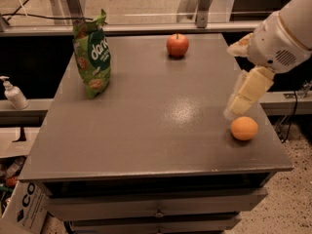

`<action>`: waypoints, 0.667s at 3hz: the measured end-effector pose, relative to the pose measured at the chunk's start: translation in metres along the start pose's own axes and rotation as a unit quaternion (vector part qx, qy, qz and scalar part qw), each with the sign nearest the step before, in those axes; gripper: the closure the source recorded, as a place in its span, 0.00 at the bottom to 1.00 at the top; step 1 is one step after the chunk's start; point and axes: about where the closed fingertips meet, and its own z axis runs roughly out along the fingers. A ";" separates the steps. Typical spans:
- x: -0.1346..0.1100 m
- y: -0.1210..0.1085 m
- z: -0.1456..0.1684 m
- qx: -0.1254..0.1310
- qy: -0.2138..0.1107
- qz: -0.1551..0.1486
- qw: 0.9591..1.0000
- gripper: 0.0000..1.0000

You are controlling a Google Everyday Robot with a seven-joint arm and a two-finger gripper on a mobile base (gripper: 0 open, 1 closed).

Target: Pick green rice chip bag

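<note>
tool [233,112] beside orange [244,128], bare tabletop [156,126] toward green bag [92,55], apple [177,45] at rear

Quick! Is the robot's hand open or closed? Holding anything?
The gripper, by the orange, is open. The green rice chip bag stands apart, unheld.

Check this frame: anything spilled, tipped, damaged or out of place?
Nothing stands out. The green rice chip bag stands upright at the table's far left; the apple sits at the far edge, the orange near the right edge, both whole. The gripper hangs just above the orange, apart from the bag.
</note>
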 end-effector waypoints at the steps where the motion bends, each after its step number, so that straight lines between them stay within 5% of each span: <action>1: -0.028 -0.020 0.024 -0.018 -0.073 0.005 0.997 0.00; 2: -0.062 -0.035 0.043 -0.036 -0.140 0.014 0.989 0.00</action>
